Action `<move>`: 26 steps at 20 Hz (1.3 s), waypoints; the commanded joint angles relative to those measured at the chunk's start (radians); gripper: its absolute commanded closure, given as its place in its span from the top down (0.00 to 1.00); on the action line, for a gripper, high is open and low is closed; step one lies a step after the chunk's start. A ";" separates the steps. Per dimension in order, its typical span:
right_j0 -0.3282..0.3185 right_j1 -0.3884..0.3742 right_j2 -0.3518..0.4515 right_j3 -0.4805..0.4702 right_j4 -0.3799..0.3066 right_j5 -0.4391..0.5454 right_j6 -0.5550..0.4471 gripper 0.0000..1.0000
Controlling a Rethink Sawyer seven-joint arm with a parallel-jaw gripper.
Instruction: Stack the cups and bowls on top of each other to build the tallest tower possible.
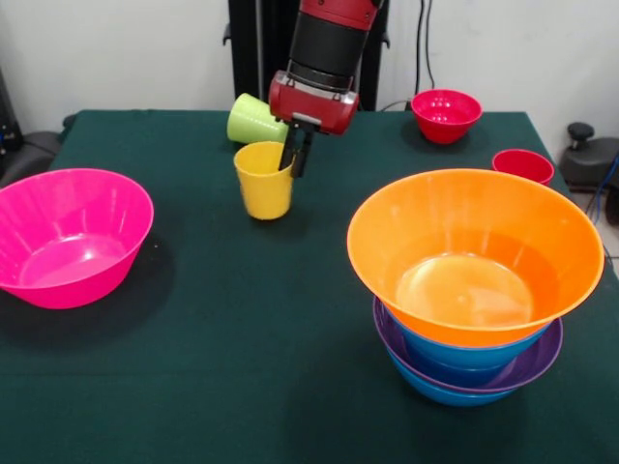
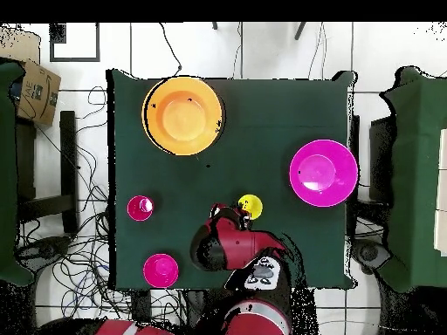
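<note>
The yellow cup (image 1: 264, 181) stands upright on the green table, left of centre; in the overhead view it (image 2: 250, 206) shows just past the arm. My gripper (image 1: 296, 155) reaches down at its right rim, fingers close together on the rim. The lime green cup (image 1: 253, 119) lies on its side just behind. The tower (image 1: 474, 290) stands at the right: the orange bowl (image 1: 474, 242) on a blue, a purple and a blue bowl. The red cup (image 1: 523, 164) and the small red bowl (image 1: 446, 114) stand behind it. The pink bowl (image 1: 68, 237) sits at the left. The translucent blue bowl is out of view.
In the overhead view the orange bowl (image 2: 182, 114) is at the far left corner, the pink bowl (image 2: 323, 172) at the right, the red cup (image 2: 140, 208) and red bowl (image 2: 161, 270) at the left. My arm (image 2: 229, 244) covers the green cup there.
</note>
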 commanded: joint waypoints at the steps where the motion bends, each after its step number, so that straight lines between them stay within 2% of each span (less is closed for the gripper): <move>1: -0.039 0.008 0.087 -0.073 -0.010 0.103 0.052 0.00; 11: -0.031 0.013 0.078 -0.068 -0.001 0.081 0.065 0.00; 14: -0.049 -0.037 0.102 -0.064 -0.005 0.144 0.044 0.00; 18: -0.070 -0.150 0.156 -0.049 0.040 0.318 0.026 0.00; 21: -0.060 -0.226 0.158 -0.074 0.079 0.463 0.017 0.00; 26: -0.062 -0.276 0.171 -0.151 0.109 0.648 -0.003 0.00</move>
